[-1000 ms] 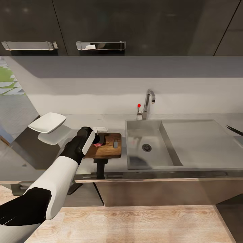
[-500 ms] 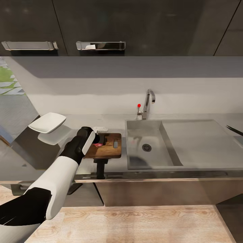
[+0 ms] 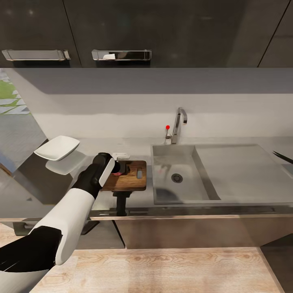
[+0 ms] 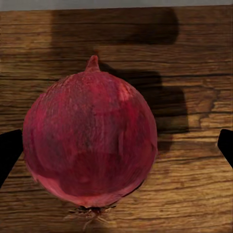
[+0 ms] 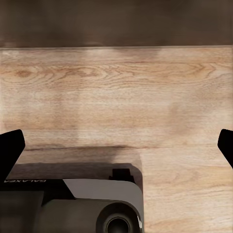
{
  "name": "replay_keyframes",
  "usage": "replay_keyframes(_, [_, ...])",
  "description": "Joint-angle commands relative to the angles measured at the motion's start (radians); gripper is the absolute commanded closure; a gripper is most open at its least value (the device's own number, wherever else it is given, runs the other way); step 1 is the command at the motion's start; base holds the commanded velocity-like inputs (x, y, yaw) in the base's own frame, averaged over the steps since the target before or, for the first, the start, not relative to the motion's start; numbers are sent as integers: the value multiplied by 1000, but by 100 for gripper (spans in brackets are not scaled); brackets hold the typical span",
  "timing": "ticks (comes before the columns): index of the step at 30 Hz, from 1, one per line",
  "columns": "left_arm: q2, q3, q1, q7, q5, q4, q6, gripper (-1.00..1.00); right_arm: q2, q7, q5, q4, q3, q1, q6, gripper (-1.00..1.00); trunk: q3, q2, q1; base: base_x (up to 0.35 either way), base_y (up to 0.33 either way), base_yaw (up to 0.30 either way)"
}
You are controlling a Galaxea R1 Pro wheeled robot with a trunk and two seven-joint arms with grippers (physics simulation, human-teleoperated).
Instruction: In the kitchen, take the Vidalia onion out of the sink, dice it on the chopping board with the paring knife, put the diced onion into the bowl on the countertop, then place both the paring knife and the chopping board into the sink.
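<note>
The Vidalia onion (image 4: 90, 145), a round pinkish-red bulb, lies on the brown chopping board (image 3: 132, 183) just left of the sink (image 3: 160, 152). My left gripper (image 3: 121, 169) hangs over it, open. Its fingertips stand wide apart on either side, and one of them is well clear of the bulb's skin. The white bowl (image 3: 57, 147) sits on the grey countertop (image 3: 101, 144) to the far left. A dark pointed blade, probably the paring knife (image 3: 283, 156), pokes in past the drainboard at the right edge. My right gripper (image 5: 116, 145) is open, pointing down at the wooden floor.
The chrome faucet (image 3: 180, 122) with its red dot stands behind the basin. A small white object (image 3: 121, 155) lies behind the board. Dark wall cabinets (image 3: 162, 32) hang overhead. The robot's base (image 5: 92, 204) is under the right gripper.
</note>
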Motion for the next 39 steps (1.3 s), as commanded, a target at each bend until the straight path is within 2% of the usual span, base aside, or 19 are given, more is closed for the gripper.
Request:
replay_keyframes(1, [0,-2,-1,9,11,-3,3,-100,0,-3,10,1,-8,-1,-3,-100,-2,-2,1,0,0,0])
replay_keyframes(6, [-1,-2,-1,9,11,-14,4,-100,0,-3,10,1,-8,-1,-3,-100,-2,-2,1,0,0,0])
replay_keyframes(10, [0,-2,-1,9,11,-64,7,-100,0,-3,10,1,-8,-1,-3,-100,-2,-2,1,0,0,0])
replay_keyframes(16, [3,-1,-1,11,11,-198,17,-100,0,-3,10,1,-8,-1,-3,-100,-2,-2,1,0,0,0])
replay_keyframes(23, [5,-1,-1,11,11,-394,80,-100,1,-3,10,1,-7,-1,-3,-100,-2,-2,1,0,0,0])
replay_keyframes(29, [6,-1,-1,11,11,-437,90,-100,0,-3,10,1,-8,-1,-3,-100,-2,-2,1,-8,0,0])
replay_keyframes(39, [10,-1,-1,11,11,-420,92,-100,0,-3,10,1,-8,-1,-3,-100,-2,-2,1,-248,0,0])
